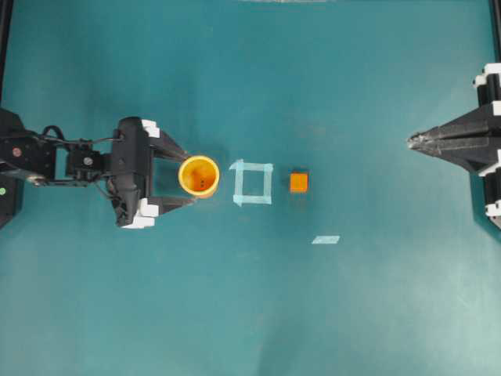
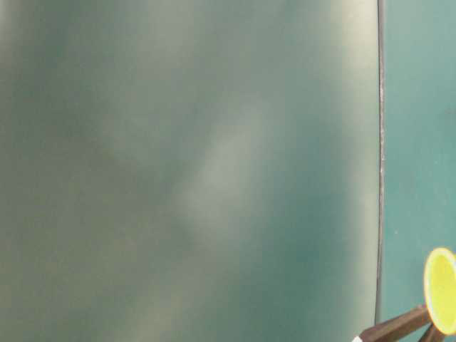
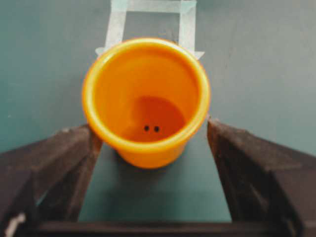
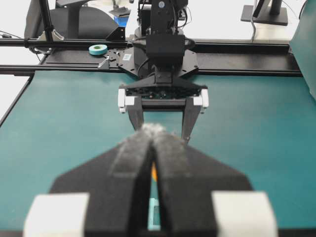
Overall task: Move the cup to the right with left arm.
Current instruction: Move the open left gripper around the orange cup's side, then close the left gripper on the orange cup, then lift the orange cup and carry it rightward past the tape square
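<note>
Orange cup point(image 3: 146, 101) upright on the teal counter point(image 1: 329, 313), sitting between the left gripper point(image 1: 187, 178) fingers point(image 3: 59, 168), which are spread wide; fingertips flank the cup, contact not clear. Just past the cup: pale tape square point(image 1: 253, 182), then small orange cube point(image 1: 299, 182). Far side: right gripper point(image 1: 412, 141) pulled back, fingers pressed together, holding nothing.

Cup stands between spread fingers, with an orange cube on the path rightward.
The left gripper point(image 1: 185, 181) straddles the cup point(image 1: 199, 175), a gap showing on each side. Right of the cup lie a flat tape square point(image 1: 253, 182), then the small cube point(image 1: 298, 182); bare mat separates it from the right gripper point(image 1: 412, 141).
</note>
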